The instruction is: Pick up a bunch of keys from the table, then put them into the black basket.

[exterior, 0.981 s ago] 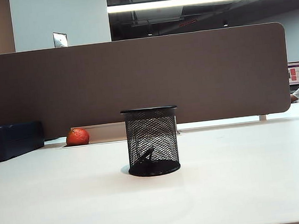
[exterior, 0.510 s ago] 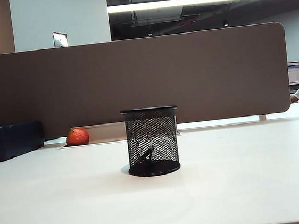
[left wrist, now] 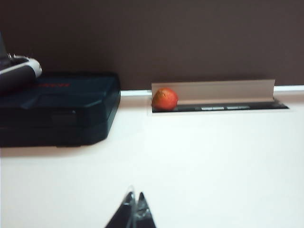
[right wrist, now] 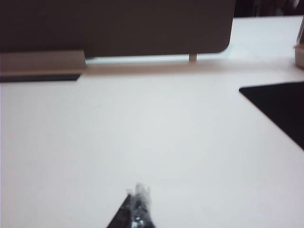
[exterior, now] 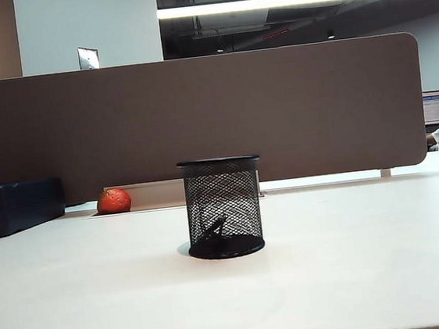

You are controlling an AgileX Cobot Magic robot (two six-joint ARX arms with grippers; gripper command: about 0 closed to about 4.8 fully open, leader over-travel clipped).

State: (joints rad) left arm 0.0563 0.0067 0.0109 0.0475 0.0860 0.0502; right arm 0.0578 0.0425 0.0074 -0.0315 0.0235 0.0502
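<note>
The keys [exterior: 214, 229] lie inside the basket [exterior: 223, 208]; left pincer [left wrist: 134, 207] and right pincer [right wrist: 137, 202], both pressed together and empty, hang over bare surface [exterior: 355, 260], so nothing appears left.

Black mesh basket [exterior: 223, 208], red-orange ball [exterior: 114, 201], navy box [exterior: 16, 206].

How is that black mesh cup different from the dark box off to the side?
The black basket is a see-through wire-mesh cylinder standing upright mid-table; the dark navy box is solid, rectangular, low and flat, at the table's left rear. The basket is open-topped with the bunch of keys inside; the box is closed. Both are dark and rest on the table.
</note>
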